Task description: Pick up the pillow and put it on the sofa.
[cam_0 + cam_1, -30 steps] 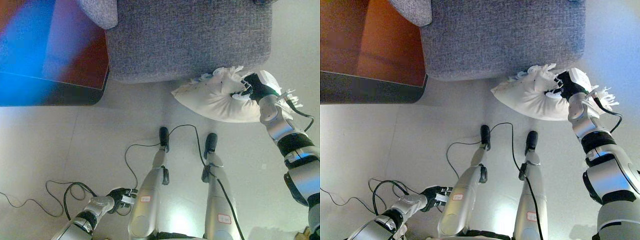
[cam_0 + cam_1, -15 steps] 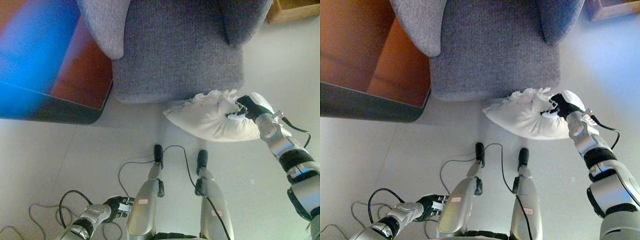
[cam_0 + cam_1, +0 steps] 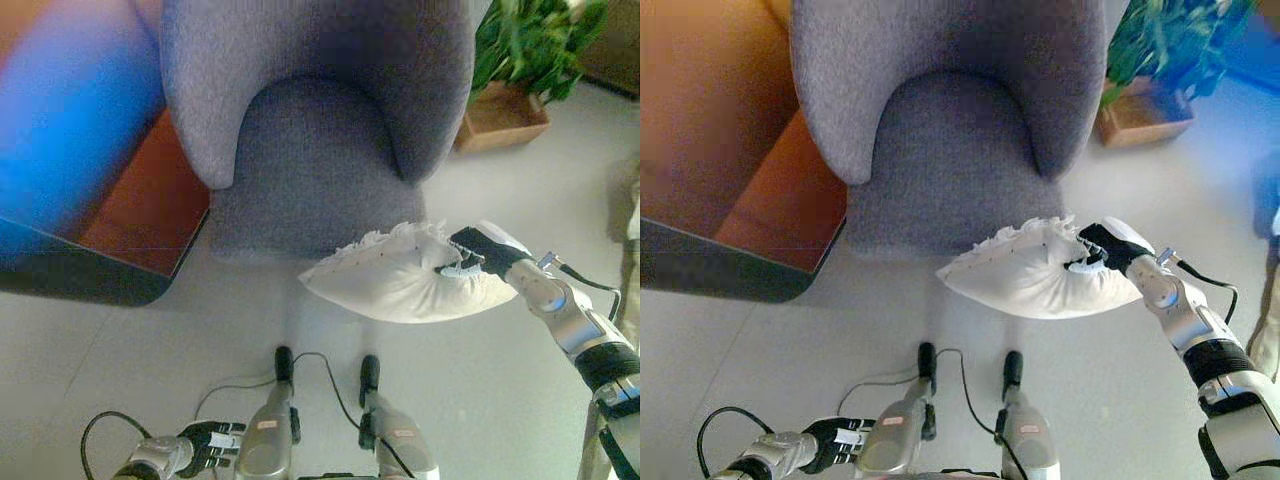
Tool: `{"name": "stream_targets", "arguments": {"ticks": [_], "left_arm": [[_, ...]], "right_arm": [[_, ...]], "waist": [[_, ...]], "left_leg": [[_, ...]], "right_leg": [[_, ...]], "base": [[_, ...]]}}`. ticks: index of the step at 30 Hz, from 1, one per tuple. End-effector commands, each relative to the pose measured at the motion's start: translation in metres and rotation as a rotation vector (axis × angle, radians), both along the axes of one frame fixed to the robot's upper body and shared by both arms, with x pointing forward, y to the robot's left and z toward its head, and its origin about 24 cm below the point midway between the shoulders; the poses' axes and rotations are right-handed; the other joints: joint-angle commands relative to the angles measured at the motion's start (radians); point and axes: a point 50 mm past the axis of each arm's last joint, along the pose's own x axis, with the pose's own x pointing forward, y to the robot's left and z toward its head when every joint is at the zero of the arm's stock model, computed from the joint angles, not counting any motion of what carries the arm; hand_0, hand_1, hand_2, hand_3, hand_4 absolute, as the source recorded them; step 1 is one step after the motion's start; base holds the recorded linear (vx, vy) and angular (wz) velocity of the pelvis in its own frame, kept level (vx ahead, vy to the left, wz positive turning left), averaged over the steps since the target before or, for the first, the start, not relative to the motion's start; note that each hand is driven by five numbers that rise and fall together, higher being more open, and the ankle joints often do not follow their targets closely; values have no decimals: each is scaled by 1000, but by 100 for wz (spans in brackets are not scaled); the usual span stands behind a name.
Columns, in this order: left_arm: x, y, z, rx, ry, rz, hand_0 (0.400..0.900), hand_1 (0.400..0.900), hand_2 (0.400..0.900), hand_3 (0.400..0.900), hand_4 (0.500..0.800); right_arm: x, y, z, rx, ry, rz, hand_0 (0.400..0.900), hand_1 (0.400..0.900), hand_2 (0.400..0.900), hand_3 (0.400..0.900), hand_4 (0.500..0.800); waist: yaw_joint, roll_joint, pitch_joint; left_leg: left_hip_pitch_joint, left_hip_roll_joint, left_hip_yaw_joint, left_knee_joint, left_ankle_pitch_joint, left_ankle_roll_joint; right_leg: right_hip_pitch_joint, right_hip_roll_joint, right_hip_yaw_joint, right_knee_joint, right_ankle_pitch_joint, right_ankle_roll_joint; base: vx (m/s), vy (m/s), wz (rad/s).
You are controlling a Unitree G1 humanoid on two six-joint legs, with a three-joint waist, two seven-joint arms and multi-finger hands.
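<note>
A white pillow [image 3: 400, 280] with a frilled edge hangs in the air just in front of the grey sofa chair [image 3: 310, 150], below the right part of its seat. My right hand [image 3: 478, 254] is shut on the pillow's right end, its fingers dug into the cloth. The same grip shows in the right eye view, with the right hand [image 3: 1102, 249] on the pillow [image 3: 1030, 275]. My left hand [image 3: 207, 447] hangs idle low at the bottom left, fingers relaxed, holding nothing.
A dark red-brown low table [image 3: 120, 220] stands to the left of the sofa. A potted green plant [image 3: 525, 50] in a wooden box [image 3: 500, 115] sits at the sofa's right. Pale floor [image 3: 120, 360] lies in front.
The camera has tilted up, so the sofa's seat, back and the plant now show. The pillow stays in my right hand and sits a little further left along the sofa's front.
</note>
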Motion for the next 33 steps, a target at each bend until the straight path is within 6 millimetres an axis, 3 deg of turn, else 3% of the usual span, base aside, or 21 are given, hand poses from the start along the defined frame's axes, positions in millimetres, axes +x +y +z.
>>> {"name": "stream_targets", "arguments": {"ticks": [1, 9, 16, 25, 33], "left_arm": [[-44, -15, -17, -100, 180, -33, 900, 900, 900, 900, 800], [-64, -16, -20, -123, 294, -25, 900, 900, 900, 900, 800], [-73, -16, -21, -120, 373, -37, 900, 900, 900, 900, 800], [-84, -12, -21, -98, 473, -35, 900, 900, 900, 900, 800], [-91, -1, -17, -57, 539, -34, 900, 900, 900, 900, 800]], "right_arm": [[4, 2, 65, 12, -214, 111, 400, 400, 400, 400, 500], [19, 15, 104, 15, -183, 172, 400, 400, 400, 400, 500], [45, 19, 140, -7, -130, 125, 400, 400, 400, 400, 500], [63, 11, 166, -35, -80, -37, 400, 400, 400, 400, 500], [70, 8, 192, 18, -140, -176, 400, 400, 400, 400, 500]], "waist": [[-3, -26, -192], [17, -51, -265], [56, -71, -301], [113, -85, -316], [157, -104, -292]], "left_leg": [[75, -17, 54, -6, -126, -12], [137, -22, 49, -6, -148, -6], [174, -23, 38, -6, -159, -10], [197, -27, 8, -6, -160, -11], [197, -23, -24, -6, -159, -8]], "right_leg": [[18, 14, -21, 29, -43, 37], [89, 18, -24, 10, -48, 37], [140, 13, -46, -1, -52, 38], [182, 7, -78, -1, -63, 37], [191, 12, -87, -1, -63, 39]], "base": [[126, 51, 3], [127, 48, 3], [84, 42, 6], [109, 40, 15], [95, -4, 19]]}}
